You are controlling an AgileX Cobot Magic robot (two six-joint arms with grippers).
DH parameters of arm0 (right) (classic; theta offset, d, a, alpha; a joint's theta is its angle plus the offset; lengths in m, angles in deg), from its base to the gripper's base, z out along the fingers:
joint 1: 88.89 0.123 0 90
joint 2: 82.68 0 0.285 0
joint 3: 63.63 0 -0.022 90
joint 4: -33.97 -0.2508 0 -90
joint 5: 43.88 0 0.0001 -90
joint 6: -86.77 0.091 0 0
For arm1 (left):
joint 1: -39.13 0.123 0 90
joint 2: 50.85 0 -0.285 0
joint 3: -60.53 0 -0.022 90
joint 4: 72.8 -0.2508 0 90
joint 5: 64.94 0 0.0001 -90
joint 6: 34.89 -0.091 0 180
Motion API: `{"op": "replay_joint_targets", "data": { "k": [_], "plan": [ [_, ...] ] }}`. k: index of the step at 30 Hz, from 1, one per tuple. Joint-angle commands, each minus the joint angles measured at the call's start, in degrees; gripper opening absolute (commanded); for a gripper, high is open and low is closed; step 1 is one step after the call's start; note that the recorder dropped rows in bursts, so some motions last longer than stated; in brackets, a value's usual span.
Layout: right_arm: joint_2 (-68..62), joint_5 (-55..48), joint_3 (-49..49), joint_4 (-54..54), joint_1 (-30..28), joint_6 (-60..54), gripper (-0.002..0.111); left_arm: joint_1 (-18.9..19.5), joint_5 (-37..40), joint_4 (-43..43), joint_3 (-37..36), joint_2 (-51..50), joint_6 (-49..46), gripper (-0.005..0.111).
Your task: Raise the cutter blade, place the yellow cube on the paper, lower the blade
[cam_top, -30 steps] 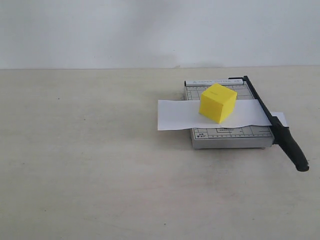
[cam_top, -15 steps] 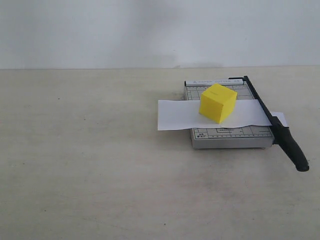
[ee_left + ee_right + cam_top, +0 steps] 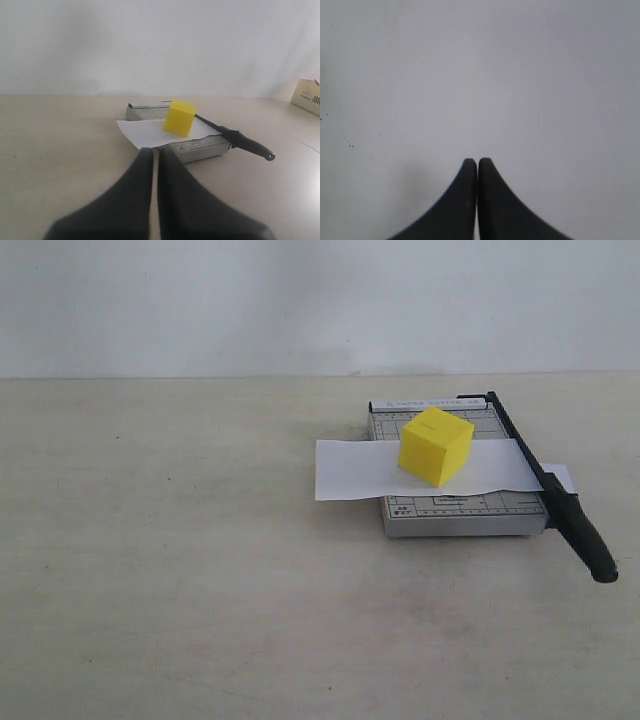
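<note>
The yellow cube (image 3: 436,446) sits on the white paper (image 3: 350,469), which lies across the grey gridded cutter base (image 3: 462,512). The black cutter blade (image 3: 570,512) lies down along the base's right edge, over the paper, its thick handle sticking out toward the front. Neither gripper shows in the exterior view. My left gripper (image 3: 155,150) is shut with nothing in it, some way short of the paper (image 3: 142,134), facing the cube (image 3: 179,117) and the blade (image 3: 245,145). Shut and empty, my right gripper (image 3: 478,161) faces a blank pale wall.
The beige table (image 3: 180,540) stretches wide to the left and front of the cutter. A white wall runs behind it. A small cardboard box (image 3: 307,96) sits at the far edge in the left wrist view.
</note>
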Motion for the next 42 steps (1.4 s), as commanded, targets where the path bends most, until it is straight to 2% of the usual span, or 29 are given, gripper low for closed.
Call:
{"op": "replay_joint_targets", "data": {
  "k": [1,6,14,20,26,42],
  "plan": [
    [0.3,-0.6,-0.3,0.1,-0.2,-0.5,0.001,1.3,0.3,0.5,-0.2,0.1,-0.5,0.004],
    [0.3,-1.4,-0.3,0.1,-4.7,-0.5,0.001,6.4,0.3,0.5,-0.2,0.1,-0.5,0.004],
    [0.3,-1.4,-0.3,0.1,-18.1,-0.5,0.001,18.0,0.3,0.5,-0.2,0.1,-0.5,0.004],
    [0.3,-1.4,-0.3,0.1,-24.2,-0.5,0.001,23.4,0.3,0.5,-0.2,0.1,-0.5,0.004],
    [0.3,-1.4,-0.3,0.1,-25.7,-0.5,0.001,25.6,0.3,0.5,-0.2,0.1,-0.5,0.004],
    [0.3,-1.4,-0.3,0.1,-25.7,-0.6,0.001,25.6,0.3,0.5,-0.2,0.1,-0.5,0.004]
  ]
}}
